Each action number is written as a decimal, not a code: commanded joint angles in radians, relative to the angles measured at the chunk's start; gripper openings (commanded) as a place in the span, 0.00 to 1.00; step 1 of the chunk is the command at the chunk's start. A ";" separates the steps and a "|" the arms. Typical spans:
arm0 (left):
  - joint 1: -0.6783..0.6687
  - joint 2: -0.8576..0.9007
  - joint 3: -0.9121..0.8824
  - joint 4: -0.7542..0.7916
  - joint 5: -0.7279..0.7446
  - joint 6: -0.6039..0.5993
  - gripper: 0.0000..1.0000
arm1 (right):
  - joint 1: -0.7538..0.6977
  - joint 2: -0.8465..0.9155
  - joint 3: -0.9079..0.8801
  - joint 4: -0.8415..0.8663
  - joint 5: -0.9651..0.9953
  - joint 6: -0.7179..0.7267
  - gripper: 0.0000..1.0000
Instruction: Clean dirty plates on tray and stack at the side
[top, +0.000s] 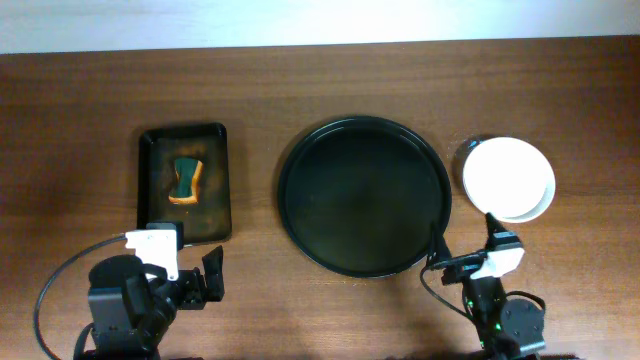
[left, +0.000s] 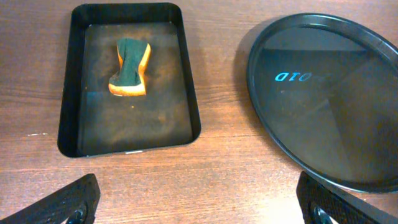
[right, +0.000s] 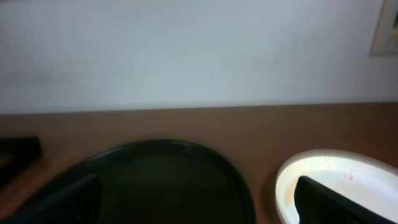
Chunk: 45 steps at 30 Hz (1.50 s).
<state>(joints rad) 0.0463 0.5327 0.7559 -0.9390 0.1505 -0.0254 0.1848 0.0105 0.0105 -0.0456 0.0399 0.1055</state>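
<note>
Wooden surface (top: 100, 100) carries the stacked plates (top: 508, 178) just right of the round black tray (top: 363, 195), straight beyond the right pincer (right: 199, 208), far from the left pincer (left: 199, 202); both gape wide, empty.

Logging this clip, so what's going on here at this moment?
Nothing is being held. Both arms sit at the near table edge, the left tool and right tool open. The round black tray is bare, the plates are stacked on the table to its right, and the sponge lies in the small rectangular tray on the left. The job looks about done.
</note>
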 joint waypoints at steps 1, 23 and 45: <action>0.002 -0.002 -0.004 0.002 0.011 0.015 0.99 | -0.053 -0.007 -0.005 -0.034 -0.040 -0.004 0.99; 0.002 -0.249 -0.259 0.195 -0.040 0.022 0.99 | -0.095 -0.007 -0.005 -0.034 -0.039 0.006 0.99; 0.002 -0.528 -0.747 0.869 -0.050 0.019 0.99 | -0.095 -0.007 -0.005 -0.034 -0.039 0.006 0.99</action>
<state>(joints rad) 0.0463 0.0109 0.0166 -0.0708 0.1120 -0.0185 0.0940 0.0101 0.0109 -0.0746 0.0055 0.1055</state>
